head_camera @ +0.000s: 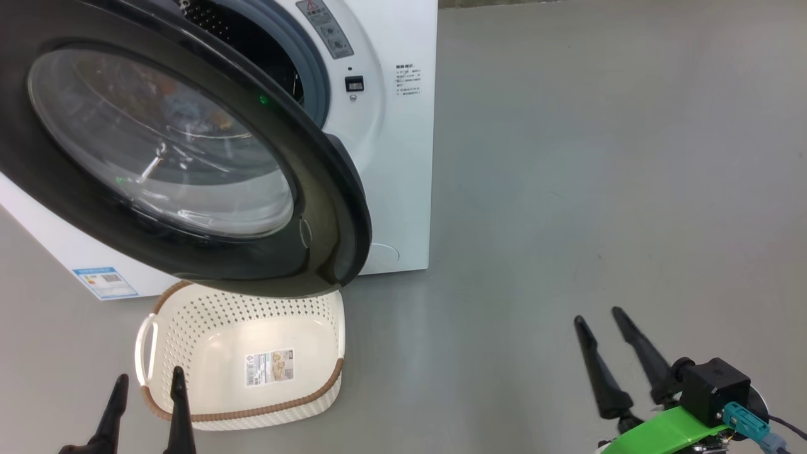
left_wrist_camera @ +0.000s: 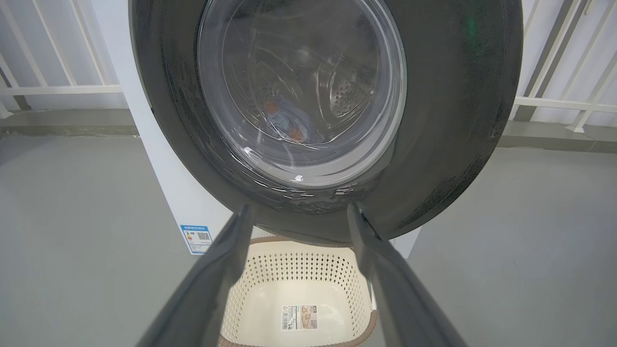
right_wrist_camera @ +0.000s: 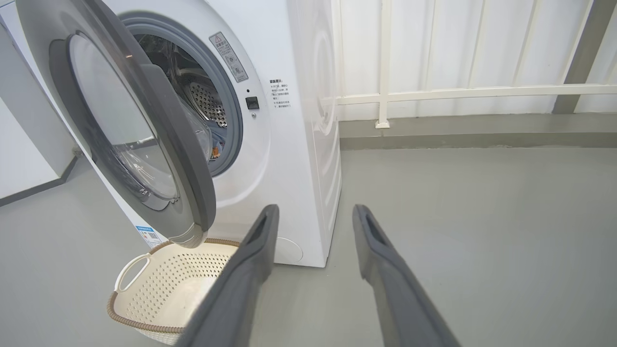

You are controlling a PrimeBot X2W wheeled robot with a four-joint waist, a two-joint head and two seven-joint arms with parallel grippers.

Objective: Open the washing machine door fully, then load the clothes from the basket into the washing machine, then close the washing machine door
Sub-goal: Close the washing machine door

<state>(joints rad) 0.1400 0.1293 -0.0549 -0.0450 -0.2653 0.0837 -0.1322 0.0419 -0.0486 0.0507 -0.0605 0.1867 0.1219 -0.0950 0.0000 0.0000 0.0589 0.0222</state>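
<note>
Fingers of the left gripper [head_camera: 150,376] stand apart at the lower left and hold nothing. Just beside them the basket [head_camera: 252,315] sits on the floor [head_camera: 567,157]. It has no clothes in it, just a label [head_camera: 270,367] on its bottom. Above it hangs the door [head_camera: 328,208], half open, its low edge over the basket's back rim. Behind the door is the washer [head_camera: 397,157]. Far to the right, the right gripper [head_camera: 598,315] is spread wide and empty, well apart from the door.

I think the loading is done and the door must now be shut. The door looks hard, shiny and a bit heavy. It seems to swing on its left side, so a push on the black ring near the free right edge should move it best. The glass [head_camera: 157,139] looks slippery.

The left wrist view looks through the glass and finds the clothes [left_wrist_camera: 289,123], blue and orange, low in the drum [left_wrist_camera: 344,94]. The right wrist view looks from the side and shows the gap between door and washer.
</note>
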